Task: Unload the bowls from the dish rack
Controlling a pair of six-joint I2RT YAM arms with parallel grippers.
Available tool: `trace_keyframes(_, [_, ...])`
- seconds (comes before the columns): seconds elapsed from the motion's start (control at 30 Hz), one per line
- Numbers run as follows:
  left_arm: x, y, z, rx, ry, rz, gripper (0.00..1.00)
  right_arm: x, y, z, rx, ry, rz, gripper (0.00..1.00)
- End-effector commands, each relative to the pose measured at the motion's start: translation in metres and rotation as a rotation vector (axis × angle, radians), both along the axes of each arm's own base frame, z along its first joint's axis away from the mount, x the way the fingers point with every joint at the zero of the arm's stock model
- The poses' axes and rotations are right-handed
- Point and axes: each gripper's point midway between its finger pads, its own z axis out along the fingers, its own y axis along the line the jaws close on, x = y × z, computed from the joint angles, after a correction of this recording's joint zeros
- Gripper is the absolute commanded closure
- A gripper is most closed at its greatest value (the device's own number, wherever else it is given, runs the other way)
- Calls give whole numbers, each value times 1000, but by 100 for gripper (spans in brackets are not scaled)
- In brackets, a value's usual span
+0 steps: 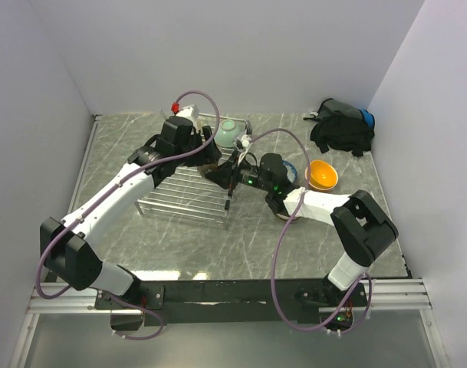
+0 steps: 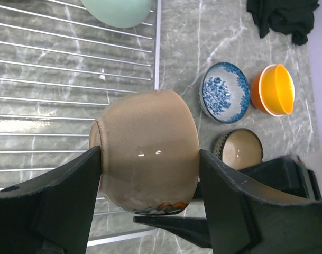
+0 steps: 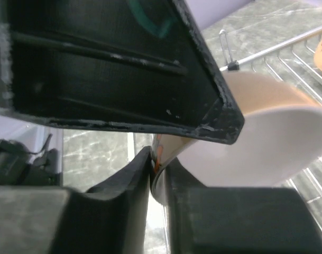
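Observation:
A tan bowl (image 2: 145, 143) lies on its side in the air over the right edge of the dish rack (image 2: 55, 79). My left gripper (image 2: 150, 159) is shut on it, one finger on its base and one across its mouth. My right gripper (image 3: 156, 164) is shut on the same bowl's rim (image 3: 266, 137), one finger inside and one outside. Both grippers meet over the rack's right end in the top view, left (image 1: 210, 157) and right (image 1: 230, 175). A pale green bowl (image 2: 118, 10) sits on the rack's far corner (image 1: 228, 132).
Four bowls stand on the table right of the rack: white with blue pattern (image 2: 224, 91), yellow-orange nested in orange (image 2: 274, 90) (image 1: 322, 175), and speckled brown (image 2: 241, 149). A black bag (image 1: 342, 126) lies at the back right. The rack (image 1: 183, 195) is otherwise bare wire but for a light orange patterned piece.

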Motion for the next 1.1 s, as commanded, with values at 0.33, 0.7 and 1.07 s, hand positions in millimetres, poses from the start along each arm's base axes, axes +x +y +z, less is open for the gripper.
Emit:
trace_keyframes(0.33, [-21, 12, 95, -165, -267, -6, 27, -20, -25, 48, -65, -167, -10, 100])
trace_keyframes(0.7, [-39, 105, 120, 91, -488, 243, 1, -26, -102, 19, -348, 7, -293, 100])
trace_keyframes(1.07, [-45, 160, 72, 327, -496, 411, 1, -36, -243, -16, -511, 431, -707, 100])
